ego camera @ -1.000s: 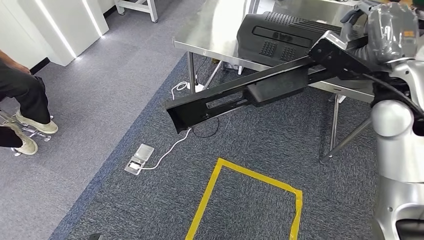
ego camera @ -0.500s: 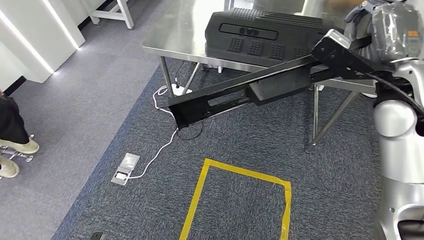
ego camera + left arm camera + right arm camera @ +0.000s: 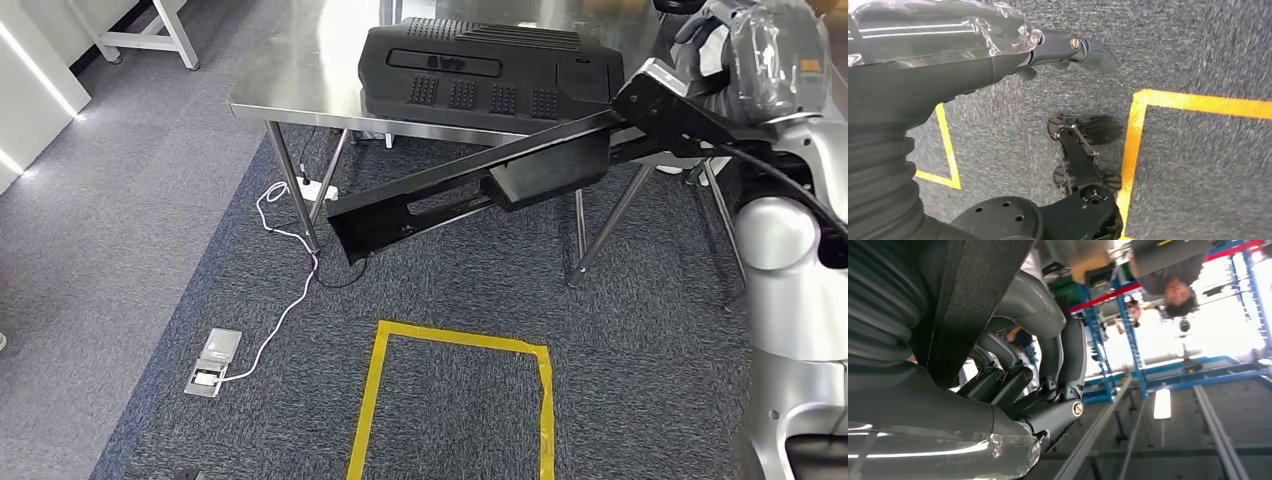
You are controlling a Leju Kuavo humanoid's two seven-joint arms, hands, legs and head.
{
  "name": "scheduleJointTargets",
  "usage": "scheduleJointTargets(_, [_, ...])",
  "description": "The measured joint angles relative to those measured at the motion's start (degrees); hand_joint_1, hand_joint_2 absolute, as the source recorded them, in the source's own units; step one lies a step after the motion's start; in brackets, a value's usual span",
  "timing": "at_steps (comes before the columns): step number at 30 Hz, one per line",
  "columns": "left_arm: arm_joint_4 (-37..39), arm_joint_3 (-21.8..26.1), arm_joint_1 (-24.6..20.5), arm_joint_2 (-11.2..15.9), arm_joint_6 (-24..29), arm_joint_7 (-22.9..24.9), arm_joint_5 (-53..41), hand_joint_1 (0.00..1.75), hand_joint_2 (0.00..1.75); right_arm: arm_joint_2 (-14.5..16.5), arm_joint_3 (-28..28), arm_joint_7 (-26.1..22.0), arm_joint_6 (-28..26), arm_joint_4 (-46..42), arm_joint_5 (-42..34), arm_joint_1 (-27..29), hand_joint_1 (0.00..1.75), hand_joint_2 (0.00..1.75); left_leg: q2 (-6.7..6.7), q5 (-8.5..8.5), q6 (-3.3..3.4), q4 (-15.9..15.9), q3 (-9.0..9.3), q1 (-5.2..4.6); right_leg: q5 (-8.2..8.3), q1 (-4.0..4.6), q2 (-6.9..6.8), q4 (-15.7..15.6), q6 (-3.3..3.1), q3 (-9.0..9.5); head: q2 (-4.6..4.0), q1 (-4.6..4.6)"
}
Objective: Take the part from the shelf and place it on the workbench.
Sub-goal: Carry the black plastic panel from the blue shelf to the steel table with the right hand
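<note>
Carpet of dark grey-blue weave [image 3: 640,340] is seen under everything, marked with a yellow tape rectangle [image 3: 380,400]. A long black plastic trim part [image 3: 470,190] is held by the right hand [image 3: 745,55] at its upper end, high on the right of the head view; the part slopes down and to the left, its free lower end hanging in the air above the carpet, in front of the table legs. In the right wrist view the dark fingers [image 3: 1048,370] are seen curled around the part's flat black edge [image 3: 968,295]. Behind the part, a shiny stainless-steel workbench [image 3: 300,90] is seen, and on its top a large black ribbed plastic cover [image 3: 480,70] is lying. A white cable [image 3: 290,290] is trailed across the carpet to a small silver floor socket [image 3: 212,362]. The left hand [image 3: 1068,50] is hung over the carpet with nothing in it; its fingers are open, not curled.
</note>
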Motion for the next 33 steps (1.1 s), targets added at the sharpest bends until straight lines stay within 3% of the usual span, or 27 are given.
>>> scheduleJointTargets(1, [0.01,0.0,0.05,-0.01,0.0,0.0,-0.01,0.0,1.75,0.01,0.0,0.01,0.0,0.02,0.02,0.08,1.75,1.75,0.54,-0.04,-0.01,0.05,-0.03,0.01,-0.74,-0.1,-0.33,2.54,0.18,-1.22,0.0,0.34])
scheduleJointTargets(2, [0.01,0.0,0.06,-0.01,0.0,0.0,-0.01,0.0,1.75,0.01,0.0,0.02,0.0,0.03,0.04,0.15,1.75,1.75,1.08,-0.11,-0.06,0.11,-0.05,0.03,-0.44,-0.21,-0.53,3.21,0.32,-1.53,0.0,0.69])
scheduleJointTargets(3, [0.01,0.0,0.03,-0.02,0.0,0.0,-0.01,0.0,1.75,0.01,0.0,0.03,0.0,0.04,0.06,0.16,1.75,1.75,1.58,-0.21,-0.16,0.21,-0.04,0.07,0.89,-0.3,-0.76,1.54,0.42,-0.64,0.0,1.0])
scheduleJointTargets(6, [-0.01,0.0,-0.07,-0.03,0.01,0.0,-0.03,0.0,1.75,0.01,0.0,0.05,0.0,0.04,0.1,0.08,1.75,1.75,2.74,-0.75,-0.86,0.79,0.01,0.07,5.34,-0.14,-2.52,-9.17,0.19,4.85,0.0,1.9])
scheduleJointTargets(8, [-0.01,0.0,-0.1,-0.02,0.02,0.0,-0.04,0.0,1.75,0.01,0.0,0.04,0.02,0.04,0.23,0.04,1.75,1.75,3.18,-0.96,-1.5,0.94,0.09,-0.14,5.57,0.23,-2.88,-11.5,-0.47,5.85,0.0,2.16])
scheduleJointTargets(11, [-0.01,0.0,-0.19,-0.03,0.01,0.0,-0.13,0.0,1.75,0.01,0.0,-0.12,0.16,0.03,1.2,0.01,1.75,1.75,3.18,-1.45,-2.48,1.22,0.38,-0.1,5.91,0.16,-2.04,-11.75,-1.53,5.89,0.0,1.89])
scheduleJointTargets(12, [-0.01,0.0,-0.2,-0.03,0.01,0.0,-0.16,0.0,1.75,0.01,0.0,-0.16,0.21,0.02,1.56,-0.02,1.75,1.75,2.77,-1.94,-2.34,1.62,0.29,-0.1,5.97,0.12,-1.93,-11.86,-1.68,5.98,0.0,1.69])
scheduleJointTargets(15, [-0.01,-0.01,-0.11,0.02,0.0,0.0,-0.26,0.0,1.75,0.05,0.01,-0.23,0.5,0.02,2.11,0.07,1.75,1.75,1.93,-1.68,0.07,1.19,0.43,-0.21,5.56,0.53,-1.65,-11.54,-1.8,6.19,0.0,0.62])
scheduleJointTargets(16, [-0.01,-0.01,-0.11,0.04,-0.02,0.0,-0.31,0.0,1.75,0.05,0.02,-0.26,0.67,0.02,2.16,0.12,1.75,1.75,1.98,-1.25,0.08,0.7,0.67,-0.14,5.42,0.64,-1.56,-11.44,-1.92,6.23,0.0,0.37])
scheduleJointTargets(18, [-0.01,-0.02,-0.14,0.04,-0.05,0.0,-0.42,0.0,1.75,0.06,0.02,-0.33,0.96,0.02,2.17,0.2,1.75,1.75,2.05,-1.2,-1.26,0.47,0.91,0.02,5.32,0.67,-1.52,-11.4,-2.03,6.25,0.0,0.12])
scheduleJointTargets(19, [-0.01,-0.02,-0.12,0.04,-0.07,0.0,-0.46,0.0,1.75,0.07,0.02,-0.35,1.02,0.02,2.17,0.24,1.75,1.75,2.05,-1.15,-1.56,0.38,0.94,0.04,5.31,0.68,-1.52,-11.39,-2.05,6.23,0.0,-0.04])
scheduleJointTargets(23, [0.0,-0.02,-0.06,0.05,-0.07,0.0,-0.55,0.0,1.75,0.07,0.02,-0.38,1.05,0.02,2.19,0.29,1.75,1.75,2.04,-1.07,-1.76,0.27,0.93,0.05,5.22,0.69,-1.53,-11.36,-2.14,6.17,0.0,-0.45])
scheduleJointTargets(25, [-0.01,-0.02,-0.09,0.16,-0.07,0.0,-0.59,0.0,1.75,0.07,0.02,-0.39,1.05,-0.02,2.17,0.27,1.75,1.75,2.03,-1.01,-1.41,-0.22,1.22,-0.1,5.47,0.54,-1.57,-12.01,-1.76,6.54,0.0,-0.56])
scheduleJointTargets(28, [-0.01,-0.02,-0.13,0.25,-0.14,-0.05,-0.67,0.0,1.75,0.04,0.03,-0.51,1.03,-0.21,2.15,0.22,1.75,1.75,2.23,0.64,-0.7,-4.6,3.98,0.44,4.86,0.41,-1.34,-11.51,-1.04,6.92,0.0,-0.76])
scheduleJointTargets(31, [-0.01,-0.02,-0.33,0.23,-0.2,-0.09,-0.68,0.0,1.75,0.05,0.04,-0.59,1.06,-0.25,2.09,0.25,1.75,1.75,2.44,1.09,-0.95,-6.23,5.37,1.0,1.44,-0.18,-0.98,-2.82,0.11,2.18,0.0,-0.17])
scheduleJointTargets(32, [-0.01,-0.02,-0.34,0.22,-0.2,-0.09,-0.68,0.0,1.75,0.05,0.04,-0.59,1.07,-0.24,2.1,0.48,1.75,1.75,2.44,0.83,-1.28,-6.03,5.46,1.32,1.25,-0.59,-0.97,-0.67,0.69,0.73,0.0,0.04])
scheduleJointTargets(33, [-0.01,-0.02,-0.31,0.2,-0.2,-0.09,-0.68,0.0,1.75,0.05,0.04,-0.59,1.07,-0.24,2.12,0.7,1.75,1.75,2.43,0.42,-1.75,-5.63,5.51,1.74,2.07,-1.09,-1.0,-0.36,1.32,0.13,0.0,0.28])
